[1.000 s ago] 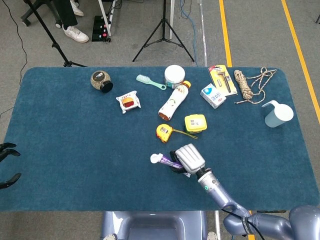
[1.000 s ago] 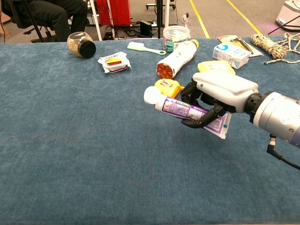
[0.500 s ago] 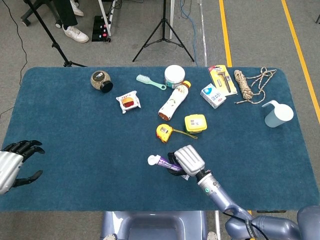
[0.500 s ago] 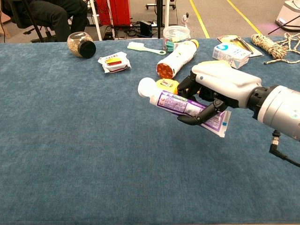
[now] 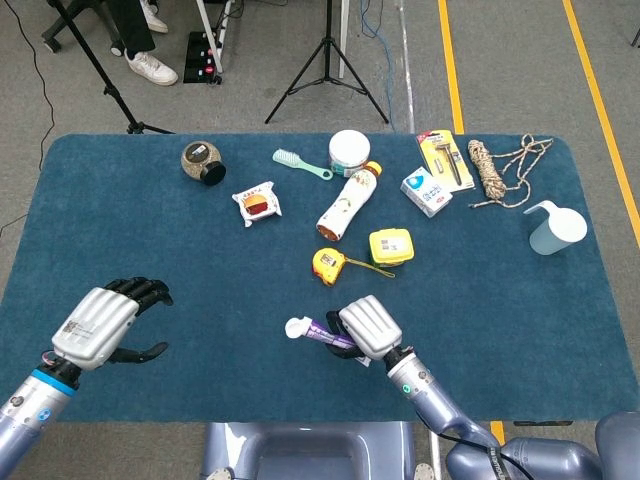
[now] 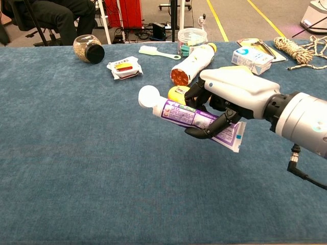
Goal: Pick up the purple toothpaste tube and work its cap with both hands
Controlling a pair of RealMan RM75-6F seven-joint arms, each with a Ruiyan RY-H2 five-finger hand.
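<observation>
Right hand (image 6: 232,97) grips toothpaste tube (image 6: 191,117) before tape measure (image 5: 327,265); left hand (image 5: 100,325) empty, fingers apart.

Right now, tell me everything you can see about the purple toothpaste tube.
The toothpaste tube is purple and white with small print, a round white cap at one end and a flat crimped tail at the other. It looks like soft plastic. The cap is on. The right hand grips its middle and holds it above the blue table, roughly level, cap pointing toward the robot's left. Nothing else touches it; the left hand is well apart.
</observation>
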